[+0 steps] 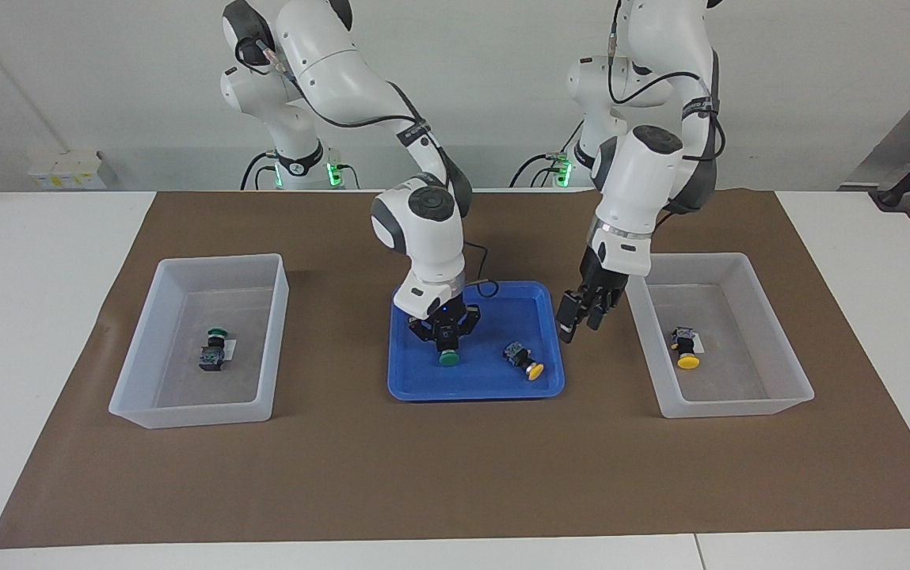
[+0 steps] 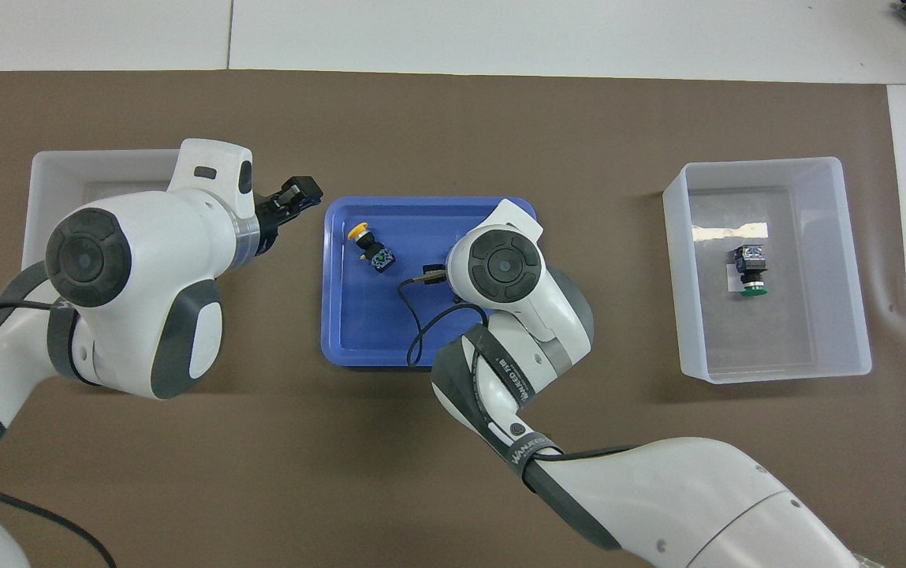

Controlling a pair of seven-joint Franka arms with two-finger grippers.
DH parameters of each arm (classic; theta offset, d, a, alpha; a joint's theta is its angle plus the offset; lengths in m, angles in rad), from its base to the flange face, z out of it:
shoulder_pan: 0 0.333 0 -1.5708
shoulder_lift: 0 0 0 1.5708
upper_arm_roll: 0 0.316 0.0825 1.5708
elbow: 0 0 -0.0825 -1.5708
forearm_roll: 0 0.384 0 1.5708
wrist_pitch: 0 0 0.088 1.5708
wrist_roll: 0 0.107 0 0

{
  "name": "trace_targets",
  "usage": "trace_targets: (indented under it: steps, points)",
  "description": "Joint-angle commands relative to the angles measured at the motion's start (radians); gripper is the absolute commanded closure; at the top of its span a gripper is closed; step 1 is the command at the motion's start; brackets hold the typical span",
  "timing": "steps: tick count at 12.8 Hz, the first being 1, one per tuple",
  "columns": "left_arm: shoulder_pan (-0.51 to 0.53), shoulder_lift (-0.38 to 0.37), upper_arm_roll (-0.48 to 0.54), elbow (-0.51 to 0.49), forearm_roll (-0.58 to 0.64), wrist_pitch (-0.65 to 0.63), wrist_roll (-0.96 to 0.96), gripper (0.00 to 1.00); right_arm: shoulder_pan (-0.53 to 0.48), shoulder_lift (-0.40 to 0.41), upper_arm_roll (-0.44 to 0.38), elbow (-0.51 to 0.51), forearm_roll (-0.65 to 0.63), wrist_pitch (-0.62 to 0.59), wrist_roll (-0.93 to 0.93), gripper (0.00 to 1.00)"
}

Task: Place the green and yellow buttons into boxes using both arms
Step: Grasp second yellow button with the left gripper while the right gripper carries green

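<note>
The blue tray (image 1: 423, 388) holds a green button (image 1: 448, 358) pinched in the right gripper's (image 1: 445, 336) jaws; the left gripper (image 1: 579, 318), jaws open, hangs over the mat (image 1: 455, 475) beside the tray.

One camera sits high across the surface (image 1: 43, 332) from the robots and faces them, tilted down. It takes in nearly the whole brown mat (image 1: 455, 475), both arm bases at the top edge, and white margins at both ends. The other camera hangs high above the robots' own edge and looks steeply down and forward, closer in; the arms enter from its bottom edge and their bulky joints hide part of the middle. Both views share the mat, the blue tray (image 1: 423, 388) at its centre and the two clear boxes (image 1: 146, 412) near its ends, shown half a turn apart.
</note>
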Motion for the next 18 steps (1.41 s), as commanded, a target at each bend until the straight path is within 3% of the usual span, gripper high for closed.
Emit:
trace_targets:
  steps: [1, 5, 9, 15, 18]
  points:
    - [-0.032, 0.017, 0.017, -0.007, -0.013, 0.019, -0.014, 0.19, -0.069, -0.09, 0.009, -0.009, -0.011, -0.072, 0.003, 1.0]
    - [-0.07, 0.1, 0.017, -0.006, -0.012, 0.08, -0.022, 0.19, -0.203, -0.199, 0.008, -0.007, -0.011, -0.15, -0.044, 1.0]
    - [-0.077, 0.123, 0.017, -0.009, -0.01, 0.091, -0.03, 0.19, -0.314, -0.29, 0.009, -0.007, -0.007, -0.291, -0.153, 1.0]
    - [-0.089, 0.152, 0.017, -0.029, -0.01, 0.159, -0.05, 0.22, -0.474, -0.298, 0.009, -0.042, 0.006, -0.403, -0.302, 1.0]
    - [-0.101, 0.167, 0.017, -0.035, -0.012, 0.179, -0.06, 0.32, -0.532, -0.292, 0.009, -0.118, 0.006, -0.362, -0.406, 1.0]
